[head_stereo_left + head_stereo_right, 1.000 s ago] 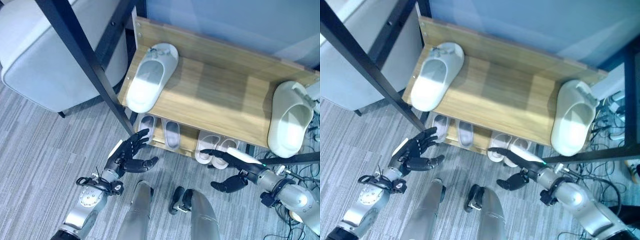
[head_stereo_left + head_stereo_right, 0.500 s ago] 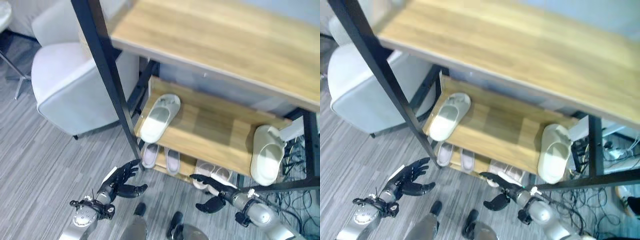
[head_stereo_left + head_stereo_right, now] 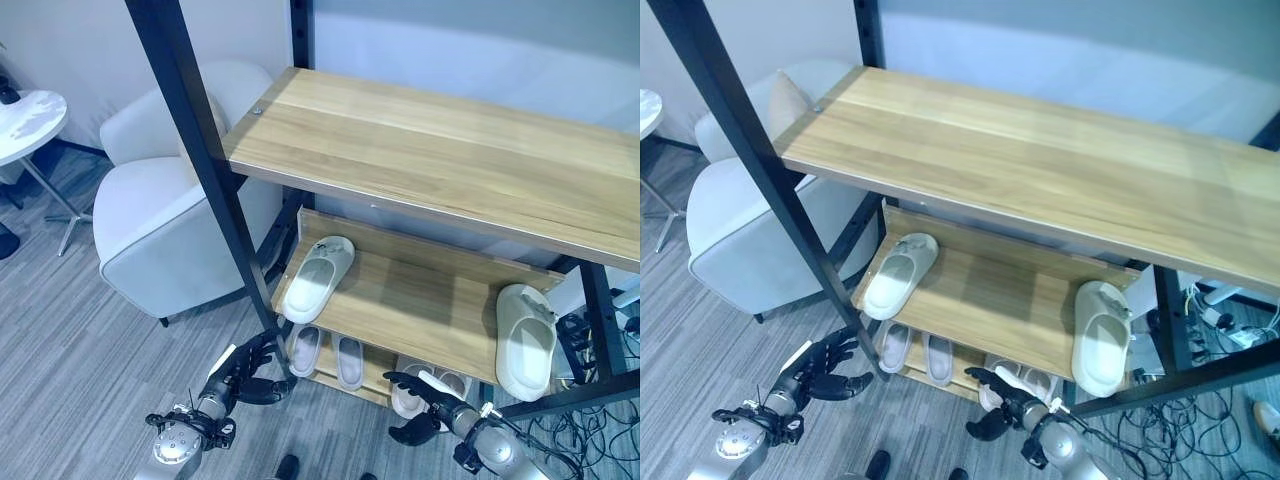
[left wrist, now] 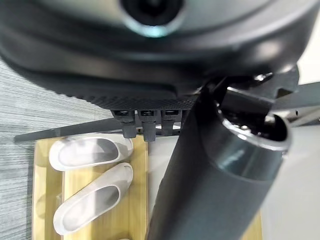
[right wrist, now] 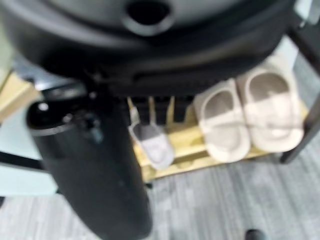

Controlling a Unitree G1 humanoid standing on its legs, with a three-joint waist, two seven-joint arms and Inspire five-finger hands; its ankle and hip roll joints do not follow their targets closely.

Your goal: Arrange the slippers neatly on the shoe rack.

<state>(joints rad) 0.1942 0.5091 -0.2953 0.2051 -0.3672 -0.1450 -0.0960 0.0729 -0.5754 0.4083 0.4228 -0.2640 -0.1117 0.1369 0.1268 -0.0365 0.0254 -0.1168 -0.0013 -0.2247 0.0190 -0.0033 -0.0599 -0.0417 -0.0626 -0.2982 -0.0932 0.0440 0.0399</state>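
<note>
No legible text — seemingly none.

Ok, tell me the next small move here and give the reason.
Probably reach the left hand up to the left slipper on the middle shelf and slide it toward its mate. The two lie at opposite ends, far apart, and both hands, the right hand included, hang open and hold nothing.

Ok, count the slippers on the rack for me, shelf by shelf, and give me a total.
Middle shelf: 2, a slipper at the left end and one at the right end
Bottom shelf: 4, a left pair and a right pair
Top shelf: 0
Total: 6 slippers
</note>
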